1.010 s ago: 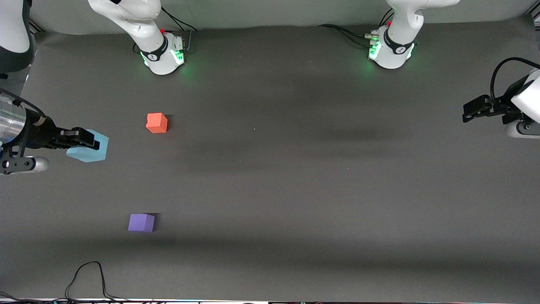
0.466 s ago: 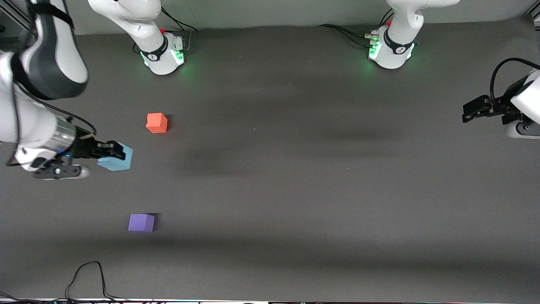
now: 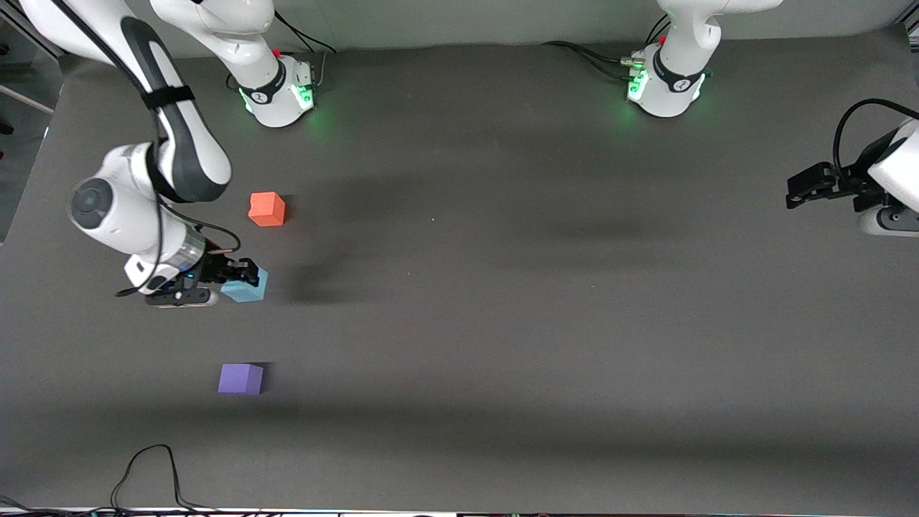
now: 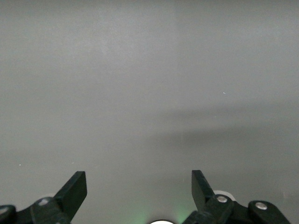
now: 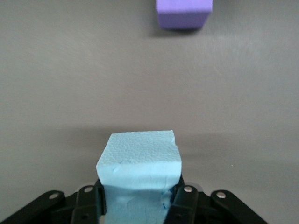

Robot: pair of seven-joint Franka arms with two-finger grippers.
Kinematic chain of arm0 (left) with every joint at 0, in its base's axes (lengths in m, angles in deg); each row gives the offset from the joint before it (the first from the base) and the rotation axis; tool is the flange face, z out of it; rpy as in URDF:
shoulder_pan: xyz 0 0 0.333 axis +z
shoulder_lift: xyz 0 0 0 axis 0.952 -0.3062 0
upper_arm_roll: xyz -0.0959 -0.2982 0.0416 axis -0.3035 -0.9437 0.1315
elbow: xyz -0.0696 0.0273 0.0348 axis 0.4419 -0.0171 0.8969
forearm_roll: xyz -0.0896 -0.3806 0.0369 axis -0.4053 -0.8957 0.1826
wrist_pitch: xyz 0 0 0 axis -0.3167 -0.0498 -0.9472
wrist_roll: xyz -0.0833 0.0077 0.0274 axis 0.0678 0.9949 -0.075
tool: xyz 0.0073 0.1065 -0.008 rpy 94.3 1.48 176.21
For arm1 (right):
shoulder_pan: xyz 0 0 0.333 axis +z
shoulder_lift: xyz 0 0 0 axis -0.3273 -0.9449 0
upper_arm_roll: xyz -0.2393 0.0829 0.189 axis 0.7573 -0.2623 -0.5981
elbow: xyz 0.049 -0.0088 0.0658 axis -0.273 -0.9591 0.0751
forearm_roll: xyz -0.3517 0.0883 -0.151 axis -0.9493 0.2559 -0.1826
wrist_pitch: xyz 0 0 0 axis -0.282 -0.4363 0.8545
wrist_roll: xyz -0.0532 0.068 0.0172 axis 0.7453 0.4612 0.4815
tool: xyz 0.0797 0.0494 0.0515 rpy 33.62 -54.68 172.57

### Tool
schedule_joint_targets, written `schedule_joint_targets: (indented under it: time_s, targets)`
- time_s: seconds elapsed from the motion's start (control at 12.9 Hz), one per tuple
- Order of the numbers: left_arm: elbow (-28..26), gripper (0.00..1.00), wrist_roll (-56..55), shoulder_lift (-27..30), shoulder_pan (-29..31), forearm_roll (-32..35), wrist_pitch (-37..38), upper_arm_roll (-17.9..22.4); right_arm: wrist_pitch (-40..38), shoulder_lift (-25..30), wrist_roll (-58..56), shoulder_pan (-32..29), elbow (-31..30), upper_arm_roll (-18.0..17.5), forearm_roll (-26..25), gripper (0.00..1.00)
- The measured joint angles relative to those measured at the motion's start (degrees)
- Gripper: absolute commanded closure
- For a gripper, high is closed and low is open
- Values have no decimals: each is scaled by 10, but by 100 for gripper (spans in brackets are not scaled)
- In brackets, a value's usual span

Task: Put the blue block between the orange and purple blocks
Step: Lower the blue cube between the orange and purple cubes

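The blue block (image 3: 246, 286) is held between the closed fingers of the right gripper (image 3: 240, 273), low over the tabletop (image 3: 502, 323) toward the right arm's end. In the right wrist view the block (image 5: 138, 169) is seen clamped on two of its sides by the black fingers (image 5: 88, 205), with its free end projecting past the fingertips. The block does not touch the mat.

The held block is placed over the stretch of mat between the orange block (image 3: 266, 209) and the purple block (image 3: 240, 378), and is well apart from both. The orange block lies farther from the front camera, the purple block nearer to the tabletop's front edge. The purple block (image 5: 183, 13) is also seen in the right wrist view.

The left gripper (image 3: 804, 188) is kept waiting over the left arm's end of the tabletop, its fingers (image 4: 72, 193) spread wide with nothing between them.
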Motion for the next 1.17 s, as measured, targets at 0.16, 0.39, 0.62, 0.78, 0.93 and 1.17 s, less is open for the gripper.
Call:
schedule_joint_targets:
  time_s: [0.16, 0.39, 0.62, 0.78, 0.93, 1.17]
  targets:
    - [0, 0, 0, 0, 0, 0, 0, 0, 27, -32, -15, -3, -8, 12, 0, 53]
    - [0, 0, 0, 0, 0, 0, 0, 0, 55, -60, -20, -3, -8, 21, 0, 53]
    - [0, 0, 0, 0, 0, 0, 0, 0, 99, -89, -22, -2, -10, 21, 0, 50]
    - [0, 0, 0, 0, 0, 0, 0, 0, 118, -102, -36, -2, -12, 21, 0, 34]
    - [-1, 0, 0, 0, 0, 0, 0, 0, 119, -102, -72, -2, -11, 24, 0, 0]
    - [-1, 0, 0, 0, 0, 0, 0, 0, 118, -100, -103, -2, -8, 35, 0, 0]
